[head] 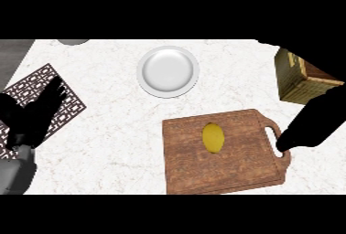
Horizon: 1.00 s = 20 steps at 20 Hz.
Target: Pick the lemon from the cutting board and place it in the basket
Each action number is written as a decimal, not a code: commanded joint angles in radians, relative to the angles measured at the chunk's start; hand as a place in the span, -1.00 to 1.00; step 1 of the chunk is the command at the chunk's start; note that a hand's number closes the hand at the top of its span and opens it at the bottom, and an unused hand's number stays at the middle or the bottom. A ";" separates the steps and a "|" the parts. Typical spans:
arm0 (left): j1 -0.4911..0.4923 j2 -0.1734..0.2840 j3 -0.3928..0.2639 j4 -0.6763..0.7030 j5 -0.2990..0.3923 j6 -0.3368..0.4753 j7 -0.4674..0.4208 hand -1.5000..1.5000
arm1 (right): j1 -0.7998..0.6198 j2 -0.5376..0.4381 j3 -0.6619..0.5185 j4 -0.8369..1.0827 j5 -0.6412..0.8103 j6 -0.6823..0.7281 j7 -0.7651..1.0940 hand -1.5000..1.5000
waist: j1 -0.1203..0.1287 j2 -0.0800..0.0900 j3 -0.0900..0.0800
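Observation:
A yellow lemon lies near the middle of the wooden cutting board, which has a handle slot on its right side. The wooden basket stands at the far right, behind the board. My right hand is a dark shape reaching in from the right, its tip just beside the board's handle, about a hand's width right of the lemon and holding nothing that I can see. My left hand rests open at the left edge, fingers up, over a patterned mat.
A white plate sits on the counter behind the board. A brown patterned mat lies at the left under my left hand. A grey round object peeks in at the top left. The counter's edge runs along the far left.

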 commanded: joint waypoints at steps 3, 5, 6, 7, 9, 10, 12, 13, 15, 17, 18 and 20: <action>0.006 -0.032 0.005 -0.010 -0.018 -0.003 0.008 0.00 | 0.217 -0.062 -0.156 -0.149 0.002 0.023 -0.063 -1.00 | 0.001 0.003 0.001; 0.080 -0.041 0.012 -0.018 -0.018 -0.025 -0.057 0.00 | 0.300 -0.029 -0.169 -0.215 0.011 -0.009 -0.073 -1.00 | 0.004 0.002 0.001; -0.031 -0.048 0.020 0.033 -0.028 -0.014 -0.001 0.00 | 0.315 0.006 -0.159 -0.216 0.076 -0.008 -0.108 -1.00 | 0.003 0.005 0.001; 0.007 -0.024 0.051 0.056 -0.005 -0.067 -0.054 0.00 | 0.377 0.004 -0.166 -0.223 0.094 0.018 -0.160 -1.00 | 0.005 0.005 0.001; -0.018 -0.031 0.032 0.004 -0.036 -0.033 0.010 0.00 | 0.445 0.052 -0.138 -0.236 0.197 -0.005 -0.218 -1.00 | 0.007 0.005 0.001; -0.008 -0.078 0.004 0.036 -0.065 -0.006 -0.033 0.00 | 0.497 0.077 -0.113 -0.250 0.243 -0.025 -0.249 -1.00 | 0.005 0.006 0.001; 0.029 -0.036 0.040 -0.004 -0.033 -0.049 -0.025 0.00 | 0.571 0.125 -0.071 -0.265 0.375 -0.073 -0.341 -1.00 | 0.011 0.006 0.002; 0.043 -0.063 0.029 -0.003 -0.048 -0.038 -0.042 0.00 | 0.535 0.159 -0.030 -0.206 0.444 -0.093 -0.355 -1.00 | 0.017 0.007 0.001; -0.012 -0.033 0.060 0.024 -0.024 -0.084 -0.013 0.00 | 0.523 0.189 -0.025 -0.118 0.517 -0.122 -0.456 -1.00 | 0.018 0.008 0.001; -0.069 -0.068 0.053 0.101 -0.065 -0.048 -0.051 0.00 | 0.593 0.227 0.014 -0.104 0.590 -0.188 -0.531 -1.00 | 0.010 0.009 0.001; 0.020 -0.056 0.048 -0.045 -0.045 -0.046 0.015 0.00 | 0.583 0.273 0.056 -0.103 0.625 -0.225 -0.508 -1.00 | 0.022 0.006 0.001; 0.005 -0.069 0.051 -0.045 -0.065 -0.026 0.025 0.00 | 0.606 0.307 0.046 -0.065 0.639 -0.263 -0.563 -1.00 | 0.017 0.006 0.001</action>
